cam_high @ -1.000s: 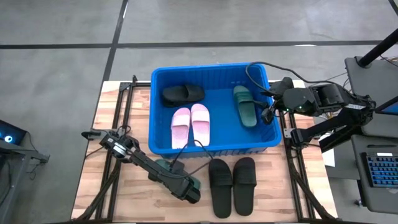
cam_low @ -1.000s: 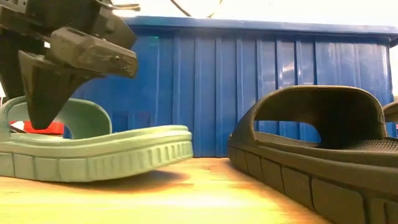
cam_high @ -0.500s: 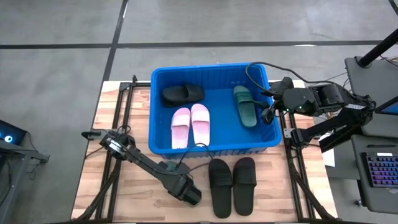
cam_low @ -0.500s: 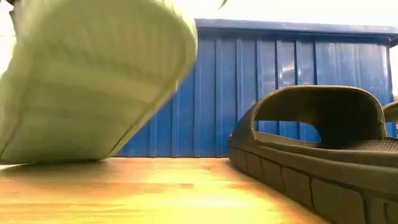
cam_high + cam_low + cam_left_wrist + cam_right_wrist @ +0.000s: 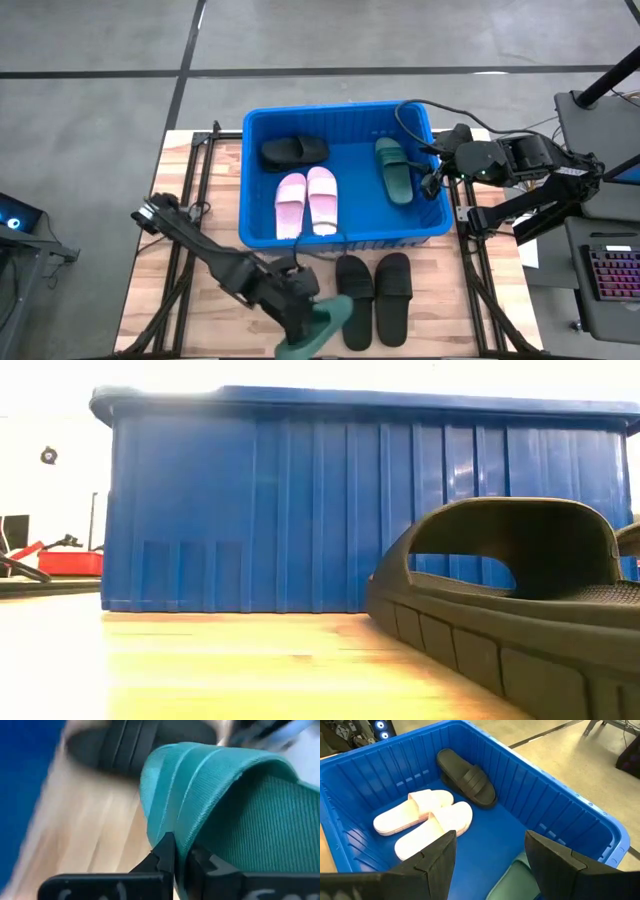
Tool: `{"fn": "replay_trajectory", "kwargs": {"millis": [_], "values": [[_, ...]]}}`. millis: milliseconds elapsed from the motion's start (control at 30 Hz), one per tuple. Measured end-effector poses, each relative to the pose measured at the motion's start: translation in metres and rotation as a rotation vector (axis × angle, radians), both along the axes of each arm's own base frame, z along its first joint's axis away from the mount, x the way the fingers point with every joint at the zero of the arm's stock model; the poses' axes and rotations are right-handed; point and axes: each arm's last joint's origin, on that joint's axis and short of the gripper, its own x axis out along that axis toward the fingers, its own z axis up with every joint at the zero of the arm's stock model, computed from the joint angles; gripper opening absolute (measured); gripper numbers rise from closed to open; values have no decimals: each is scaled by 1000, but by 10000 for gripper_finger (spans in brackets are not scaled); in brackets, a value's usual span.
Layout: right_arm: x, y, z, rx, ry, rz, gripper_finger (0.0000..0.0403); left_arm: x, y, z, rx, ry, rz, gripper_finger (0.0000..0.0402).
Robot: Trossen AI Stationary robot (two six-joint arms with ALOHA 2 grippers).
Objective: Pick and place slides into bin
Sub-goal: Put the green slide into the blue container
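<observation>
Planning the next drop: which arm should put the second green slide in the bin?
Left. The left gripper already pinches the green slide near the table's front edge; the right gripper hangs open over the bin.

Seen level across the wooden tabletop [image 5: 250, 670]. Ribbed outer wall of the blue bin [image 5: 330, 510] filling the background, rolled rim along its upper edge, base resting on the tabletop. Black slide [image 5: 510, 610] close in the foreground toward the tabletop's right side, upright on its ridged sole, wide strap arched above the footbed. Red object [image 5: 65, 563] in the room beyond the bin's left corner
</observation>
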Motion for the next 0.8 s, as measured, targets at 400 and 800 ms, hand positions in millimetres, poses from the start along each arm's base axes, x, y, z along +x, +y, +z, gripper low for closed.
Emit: {"fn": "replay_trajectory", "kwargs": {"millis": [400, 800], "values": [[0, 0, 1, 1, -8, -1, 224, -16, 50, 90, 403, -602, 323, 0], [-9, -2, 22, 1, -105, -28, 224, 11, 138, 93, 604, -530, 541, 0]]}}
